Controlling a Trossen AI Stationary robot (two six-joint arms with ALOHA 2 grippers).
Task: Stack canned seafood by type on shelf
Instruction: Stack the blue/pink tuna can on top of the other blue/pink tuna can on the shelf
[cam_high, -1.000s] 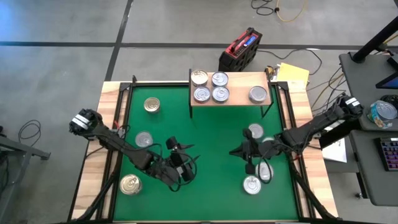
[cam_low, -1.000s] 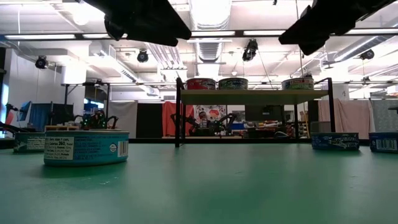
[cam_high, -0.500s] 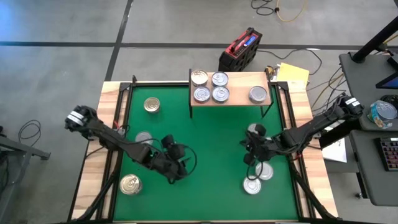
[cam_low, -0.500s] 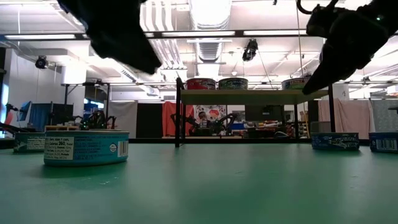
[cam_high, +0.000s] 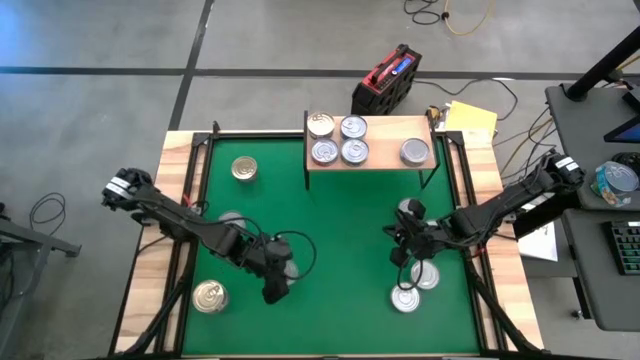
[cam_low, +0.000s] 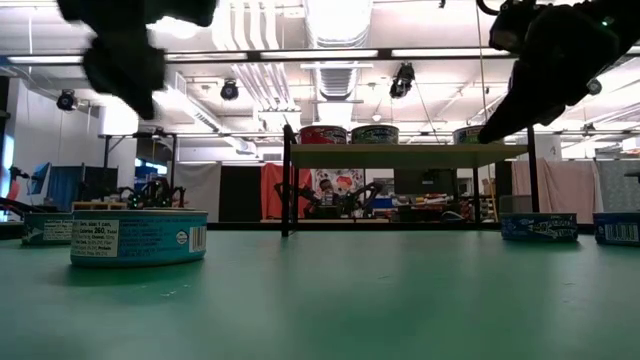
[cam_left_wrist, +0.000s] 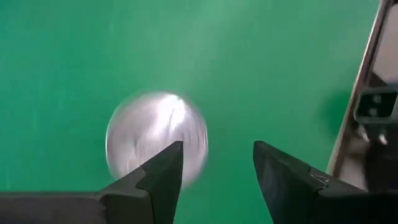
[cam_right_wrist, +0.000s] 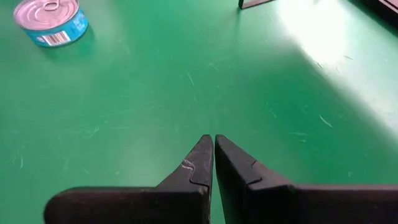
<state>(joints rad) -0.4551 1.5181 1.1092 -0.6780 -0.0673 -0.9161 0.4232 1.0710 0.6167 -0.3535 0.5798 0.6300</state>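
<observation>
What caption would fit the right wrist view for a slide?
Right pincer shut and empty above the green mat, with one blue-labelled tin standing farther off.

The green mat (cam_high: 350, 215) looked smooth and slightly glossy, finely scuffed with pale scratches ahead of the right gripper (cam_right_wrist: 214, 142), whose dark fingers (cam_right_wrist: 198, 163) seemed smooth, dull plastic. Beneath the left gripper (cam_left_wrist: 217, 162) a round silver tin (cam_left_wrist: 155, 140) gleamed as bright, glossy metal. A silver-topped tin with a bluish paper label (cam_right_wrist: 51, 22) shone likewise. The light-wood shelf board (cam_high: 370, 140) appeared smooth and unvarnished, like the pale wooden border (cam_high: 150, 310).
</observation>
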